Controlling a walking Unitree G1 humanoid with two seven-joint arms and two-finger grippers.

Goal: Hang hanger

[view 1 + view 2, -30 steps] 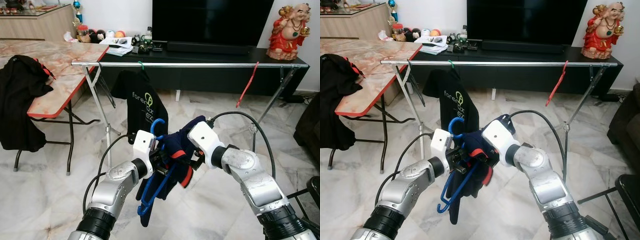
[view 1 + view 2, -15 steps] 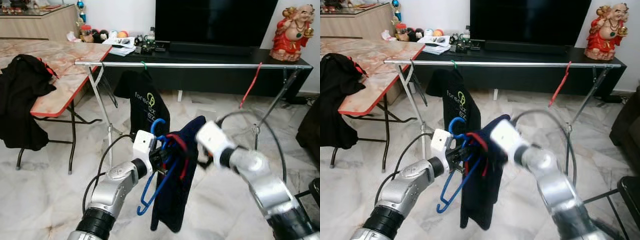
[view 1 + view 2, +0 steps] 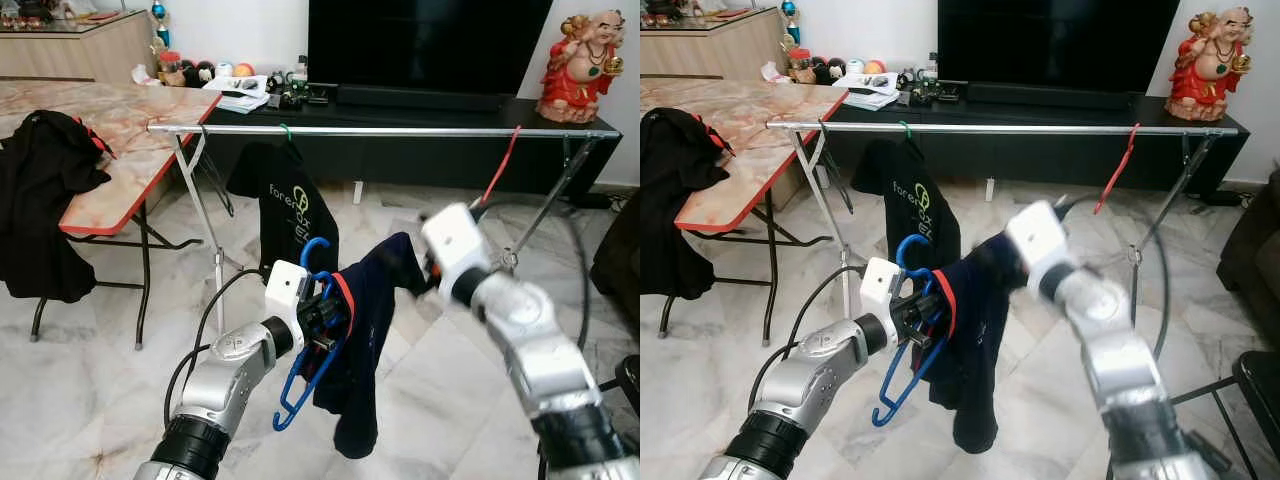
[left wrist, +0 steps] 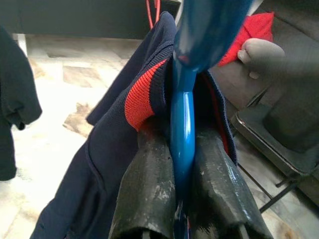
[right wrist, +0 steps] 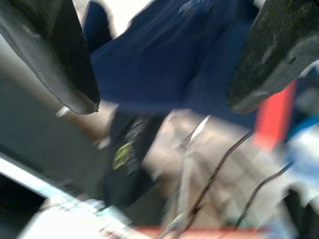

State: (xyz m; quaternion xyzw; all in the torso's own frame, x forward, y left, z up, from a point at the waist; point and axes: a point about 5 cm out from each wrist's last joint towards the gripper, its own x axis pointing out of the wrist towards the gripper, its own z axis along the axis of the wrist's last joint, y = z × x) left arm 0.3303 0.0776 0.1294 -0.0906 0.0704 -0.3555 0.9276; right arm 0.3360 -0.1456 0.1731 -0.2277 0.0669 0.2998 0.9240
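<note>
Marble floor underfoot, frame center: my left hand clamps the blue hanger, navy shirt draped on it. Right hand, fingers spread apart, sits beside the shirt. Rail crosses upper frame, tabletop upper left.

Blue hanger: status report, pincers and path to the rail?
Left pincer shut on blue hanger, navy shirt draped on it. Right pincer open, off the shirt. Rail ahead, not reached; black shirt hangs there.
</note>
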